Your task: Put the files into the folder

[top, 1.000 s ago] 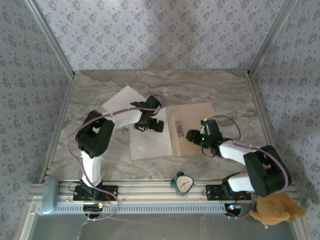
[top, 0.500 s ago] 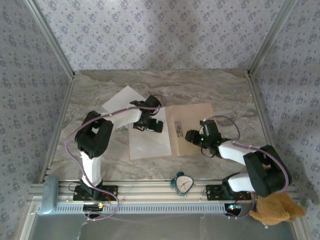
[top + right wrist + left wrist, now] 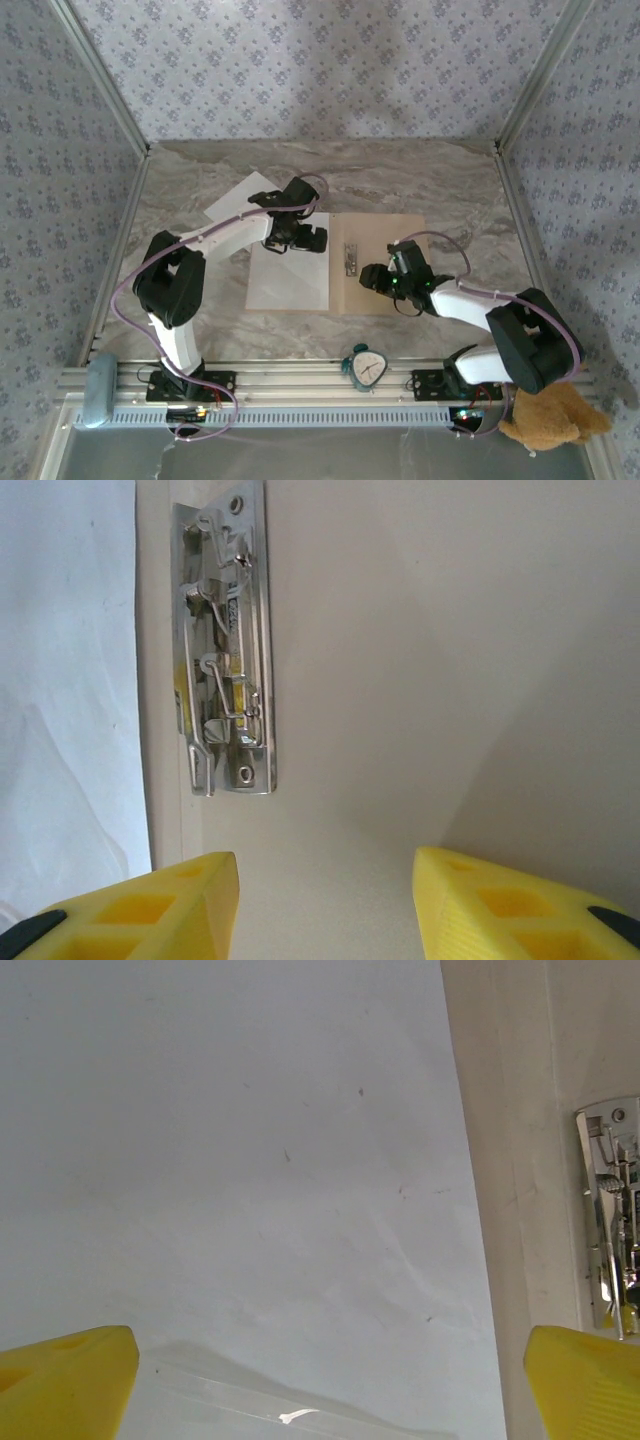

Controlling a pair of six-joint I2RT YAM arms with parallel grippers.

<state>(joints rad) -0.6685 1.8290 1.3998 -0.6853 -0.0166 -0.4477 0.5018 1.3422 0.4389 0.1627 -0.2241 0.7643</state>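
**A:** What is in the folder?

**B:** The folder point(image 3: 390, 250) lies open and flat in the middle of the table point(image 3: 450, 190). One plain white sheet point(image 3: 285, 285) lies on its left half, with its right edge just beside the spine. The right half is smooth tan card. A small shiny metal clip point(image 3: 225, 645) runs along the spine.

**A:** Where is the other paper?

**B:** A second sheet point(image 3: 235, 200), also plain white, lies on the table at the folder's far left, turned at an angle. Its near corner is hidden by the left arm.

**A:** And the grippers?

**B:** The left gripper point(image 3: 300, 243) hovers over the far end of the sheet in the folder, jaws wide apart and holding nothing. The right gripper point(image 3: 368, 280) is over the tan half, just near of the clip. Its jaws are partly apart, with only bare card between them.
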